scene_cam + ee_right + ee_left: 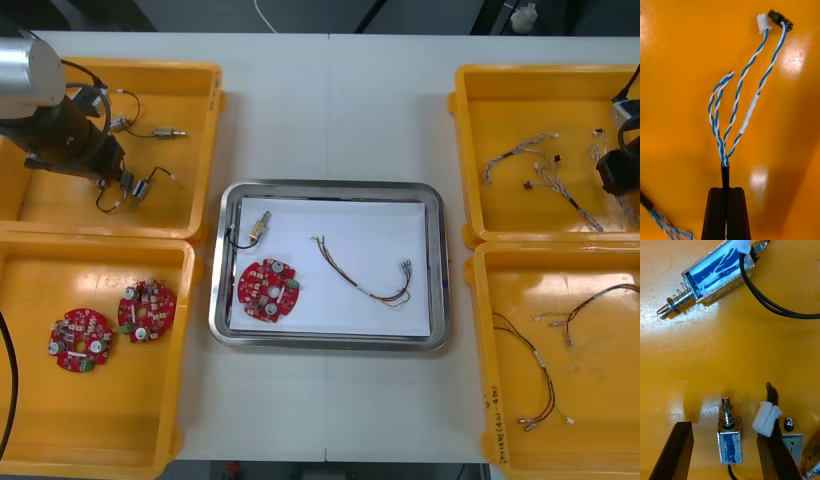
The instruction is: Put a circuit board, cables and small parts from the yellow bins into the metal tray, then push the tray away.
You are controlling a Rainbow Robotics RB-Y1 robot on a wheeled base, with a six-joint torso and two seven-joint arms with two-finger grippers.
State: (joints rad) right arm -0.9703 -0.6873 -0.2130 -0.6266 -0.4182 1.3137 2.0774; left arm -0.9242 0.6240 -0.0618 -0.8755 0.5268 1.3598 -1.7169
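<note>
Left wrist view: left hand (724, 427) apart around small metal part (730, 444); right wrist view: right hand (726, 190) clamps blue-white cable (748, 112).

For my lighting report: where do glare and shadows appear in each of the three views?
Right wrist view: two bright glare patches on the far right bin floor, dark shadow beside the right arm's fingers. Left wrist view: whitish glare band on the far left bin, shadow beside the small metal part. Front view: metal tray rim shines faintly.
</note>
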